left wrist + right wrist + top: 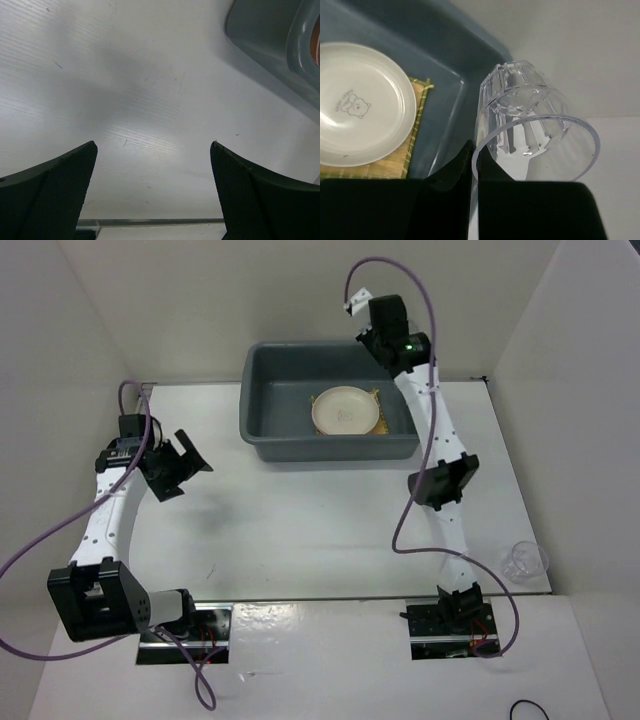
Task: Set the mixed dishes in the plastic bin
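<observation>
Right pincer [472, 156] nips 1 wall of the small clear plastic cup [530, 120], with the rim of the grey-blue rectangular plastic bin [447, 120] just below. Released here, it may bounce outside. Left pincer [153, 147] gapes empty.

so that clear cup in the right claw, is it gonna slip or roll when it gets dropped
Probably light: the clear cup looks thin-walled and empty. Its smooth glossy plastic, pinched at the rim by the right claw, may well slip or swivel. Being round, it would likely roll if it lands sideways in the bin.
</observation>
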You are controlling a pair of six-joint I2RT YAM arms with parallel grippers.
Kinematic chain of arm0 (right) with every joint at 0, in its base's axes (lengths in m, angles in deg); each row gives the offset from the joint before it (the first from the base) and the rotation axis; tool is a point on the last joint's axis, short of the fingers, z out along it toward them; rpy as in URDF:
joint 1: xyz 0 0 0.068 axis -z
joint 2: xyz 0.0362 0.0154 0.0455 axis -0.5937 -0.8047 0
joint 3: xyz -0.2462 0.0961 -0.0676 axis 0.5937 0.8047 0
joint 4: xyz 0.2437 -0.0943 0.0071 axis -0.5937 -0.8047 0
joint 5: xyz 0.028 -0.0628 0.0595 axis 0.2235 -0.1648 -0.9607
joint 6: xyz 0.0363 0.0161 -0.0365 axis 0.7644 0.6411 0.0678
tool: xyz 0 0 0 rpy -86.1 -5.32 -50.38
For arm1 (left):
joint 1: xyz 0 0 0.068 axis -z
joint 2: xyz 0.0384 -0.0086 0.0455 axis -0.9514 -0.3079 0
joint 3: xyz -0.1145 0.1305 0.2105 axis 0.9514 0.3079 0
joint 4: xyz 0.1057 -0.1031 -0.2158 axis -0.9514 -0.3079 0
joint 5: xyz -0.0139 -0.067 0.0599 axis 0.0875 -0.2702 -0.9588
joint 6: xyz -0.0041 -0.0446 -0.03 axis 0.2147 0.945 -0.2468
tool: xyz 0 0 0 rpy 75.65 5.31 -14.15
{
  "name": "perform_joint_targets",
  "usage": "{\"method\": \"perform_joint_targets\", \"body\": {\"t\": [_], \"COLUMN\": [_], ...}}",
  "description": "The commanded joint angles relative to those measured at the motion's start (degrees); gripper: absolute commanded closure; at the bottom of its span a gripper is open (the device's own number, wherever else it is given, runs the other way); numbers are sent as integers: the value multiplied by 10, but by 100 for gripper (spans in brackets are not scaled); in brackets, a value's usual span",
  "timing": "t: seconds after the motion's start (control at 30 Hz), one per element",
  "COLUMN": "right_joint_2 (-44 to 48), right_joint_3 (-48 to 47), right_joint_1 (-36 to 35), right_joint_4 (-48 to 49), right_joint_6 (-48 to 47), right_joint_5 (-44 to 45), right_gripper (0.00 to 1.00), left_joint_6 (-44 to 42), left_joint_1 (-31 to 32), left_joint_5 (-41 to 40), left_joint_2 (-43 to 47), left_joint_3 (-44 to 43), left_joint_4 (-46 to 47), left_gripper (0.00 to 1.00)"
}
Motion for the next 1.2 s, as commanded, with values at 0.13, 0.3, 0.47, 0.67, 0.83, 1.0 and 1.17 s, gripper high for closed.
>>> {"method": "perform_joint_targets", "body": {"t": [0.13, 0.3, 0.47, 0.67, 0.83, 1.0, 1.17], "right_joint_2": [-171, -230, -273, -300, -311, -321, -321], "right_joint_3": [-160, -192, -192, -192, -192, -192, -192], "right_joint_1": [-12, 0, 18, 46, 58, 58, 63], "right_joint_4": [-95, -81, -71, -60, -60, -60, -55], "right_joint_6": [-40, -34, -34, -39, -50, -50, -50], "right_joint_5": [27, 33, 40, 19, -21, -36, -36], "right_gripper": [100, 100, 100, 100, 98, 92, 78], "left_joint_6": [-11, -11, -11, -5, -5, 0, 0], "left_joint_1": [-25, -30, -30, -30, -30, -30, -30], "left_joint_5": [2, -9, -15, -15, -15, -20, -20], "left_joint_2": [52, 65, 76, 81, 87, 92, 92], "left_joint_3": [12, 12, 12, 17, 17, 17, 24], "left_joint_4": [-34, -54, -72, -77, -83, -83, -83], "left_gripper": [0, 0, 0, 0, 0, 0, 0]}}
